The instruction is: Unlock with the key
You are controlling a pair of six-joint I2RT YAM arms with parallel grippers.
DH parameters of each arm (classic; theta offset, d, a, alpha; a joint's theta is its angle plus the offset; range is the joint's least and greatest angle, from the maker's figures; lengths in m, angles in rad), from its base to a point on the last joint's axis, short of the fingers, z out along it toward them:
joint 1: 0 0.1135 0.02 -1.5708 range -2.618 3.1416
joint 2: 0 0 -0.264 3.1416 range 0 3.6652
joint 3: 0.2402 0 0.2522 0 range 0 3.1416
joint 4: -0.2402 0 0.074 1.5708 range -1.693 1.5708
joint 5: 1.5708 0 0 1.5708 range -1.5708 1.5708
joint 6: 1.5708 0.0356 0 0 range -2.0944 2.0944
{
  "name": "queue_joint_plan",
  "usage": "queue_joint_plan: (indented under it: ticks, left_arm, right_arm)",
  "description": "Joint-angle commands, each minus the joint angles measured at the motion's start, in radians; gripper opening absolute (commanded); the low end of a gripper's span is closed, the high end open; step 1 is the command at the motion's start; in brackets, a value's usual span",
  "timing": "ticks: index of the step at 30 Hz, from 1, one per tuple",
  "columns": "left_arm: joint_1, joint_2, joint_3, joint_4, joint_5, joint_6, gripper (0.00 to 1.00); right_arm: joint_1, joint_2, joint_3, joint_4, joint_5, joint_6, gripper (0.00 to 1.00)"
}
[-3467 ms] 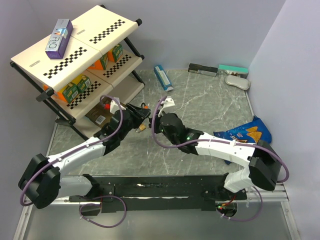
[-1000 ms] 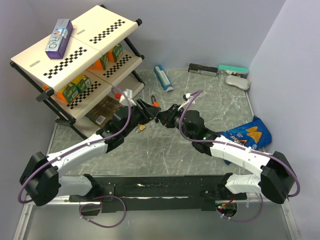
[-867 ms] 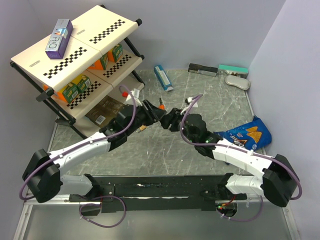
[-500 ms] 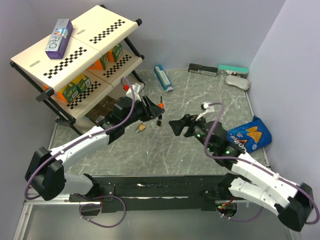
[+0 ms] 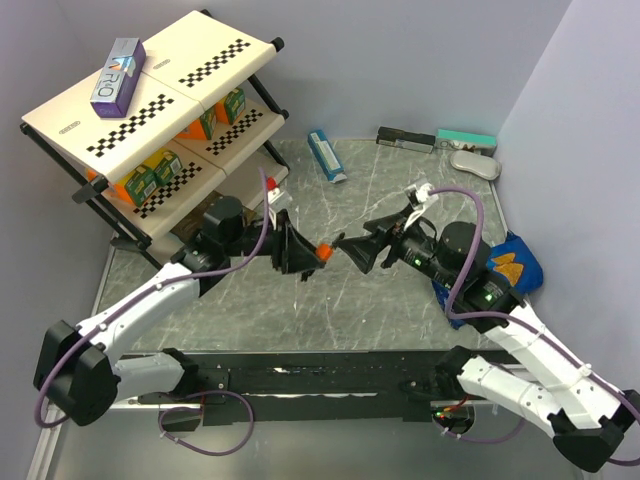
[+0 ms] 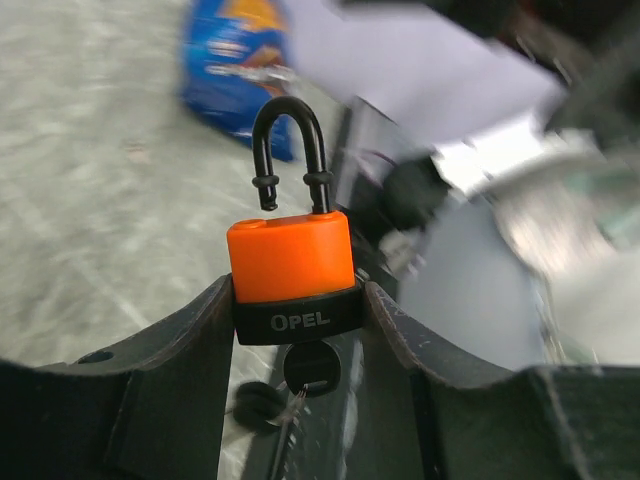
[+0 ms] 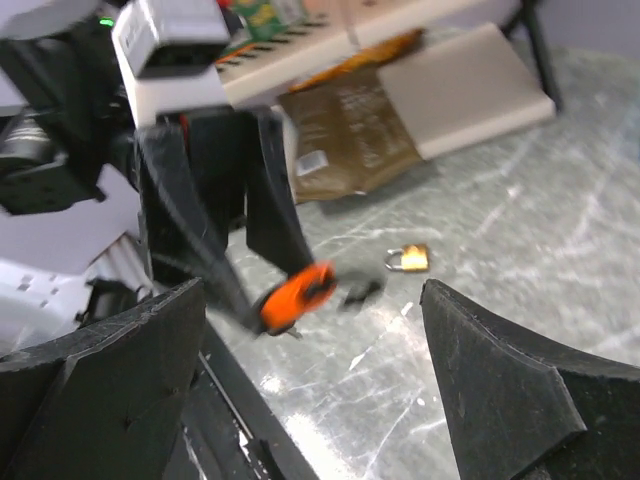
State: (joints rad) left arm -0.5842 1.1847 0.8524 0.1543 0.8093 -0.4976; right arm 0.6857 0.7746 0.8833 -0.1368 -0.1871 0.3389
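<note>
My left gripper (image 6: 297, 305) is shut on the black base of an orange padlock (image 6: 290, 262) and holds it sideways above the table. Its black shackle (image 6: 291, 140) points toward my right gripper, one leg free of the body. The key (image 6: 312, 368) sits in the padlock's underside, and a second black key head (image 6: 258, 403) dangles beside it. From above, the left gripper (image 5: 303, 258) and padlock (image 5: 322, 251) face my right gripper (image 5: 352, 248) with a small gap between them. The right gripper (image 7: 310, 390) is open and empty, with the blurred padlock (image 7: 297, 295) ahead of it.
A small brass padlock (image 7: 410, 258) lies on the marble table beyond the orange one. The shelf rack (image 5: 150, 110) stands at the back left with a brown packet (image 7: 345, 125) at its foot. A blue chip bag (image 5: 505, 265) lies under the right arm, and a blue box (image 5: 326, 155) further back.
The right gripper has opened, come off the padlock and drawn back to the right. The left arm has swung the padlock toward the middle and raised it.
</note>
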Motion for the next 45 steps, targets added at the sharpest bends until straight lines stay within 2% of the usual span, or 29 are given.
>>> queue_joint_plan:
  ticks: [1, 4, 11, 17, 29, 35, 38, 39, 42, 45]
  left_arm:
    - [0.001, -0.057, -0.021, 0.092, 0.29, 0.09, 0.01]
    - [0.001, -0.062, -0.013, 0.111, 0.341, 0.074, 0.01]
    - [0.001, -0.069, -0.003, 0.062, 0.317, 0.114, 0.01]
    - [0.001, -0.073, 0.004, 0.027, 0.257, 0.137, 0.01]
    - [0.003, -0.085, -0.001, 0.022, 0.22, 0.143, 0.01]
    - [0.003, -0.088, 0.002, -0.001, 0.183, 0.162, 0.01]
    - [0.003, -0.091, 0.005, -0.034, 0.15, 0.185, 0.01]
    - [0.003, -0.091, 0.008, -0.047, 0.137, 0.192, 0.01]
    - [0.001, -0.1, 0.014, -0.096, 0.056, 0.232, 0.01]
    - [-0.006, -0.114, 0.016, -0.128, -0.05, 0.263, 0.01]
  right_arm:
    - [-0.006, 0.055, 0.123, -0.041, -0.145, -0.098, 0.94]
    - [-0.006, 0.115, 0.155, -0.049, -0.207, -0.116, 0.94]
    - [-0.006, 0.163, 0.135, 0.008, -0.35, -0.087, 0.94]
    - [-0.012, 0.144, 0.091, 0.016, -0.376, -0.066, 0.92]
    - [-0.02, 0.157, 0.025, 0.026, -0.399, -0.035, 0.79]
    - [-0.023, 0.134, -0.004, 0.04, -0.362, -0.018, 0.6]
    - [-0.023, 0.126, -0.007, 0.04, -0.339, -0.008, 0.44]
    - [-0.022, 0.126, -0.004, 0.036, -0.331, 0.0, 0.35]
    - [-0.022, 0.129, -0.004, 0.028, -0.305, 0.014, 0.21]
    - [-0.023, 0.146, 0.006, 0.019, -0.281, 0.028, 0.1]
